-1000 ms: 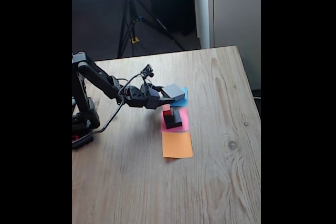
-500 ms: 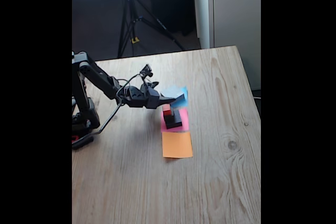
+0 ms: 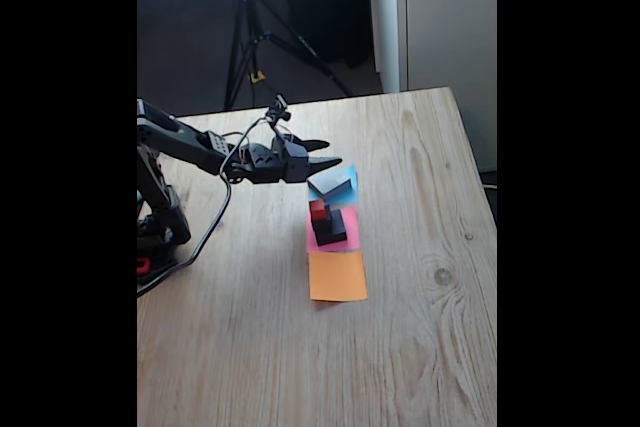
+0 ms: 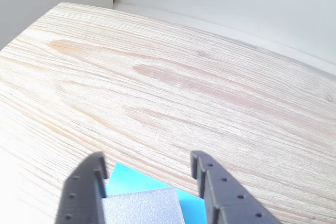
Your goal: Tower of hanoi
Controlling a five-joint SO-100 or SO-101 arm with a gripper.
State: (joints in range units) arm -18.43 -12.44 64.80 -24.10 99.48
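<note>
The wide flat grey block of the tower of hanoi lies on the blue paper square. My gripper hangs open just above and to the left of it, holding nothing. In the wrist view the grey block and blue paper sit low between the spread fingers of the gripper. On the pink paper square stands a black block with the tiny red cube at its upper left. A small dark grey block cannot be made out in that stack.
An orange paper square lies bare in front of the pink one. The arm's base and cable are at the table's left edge. A tripod stands on the floor behind the wooden table.
The gripper opened and let go of the grey block, which now rests on the blue paper. The gripper then rose a little.
</note>
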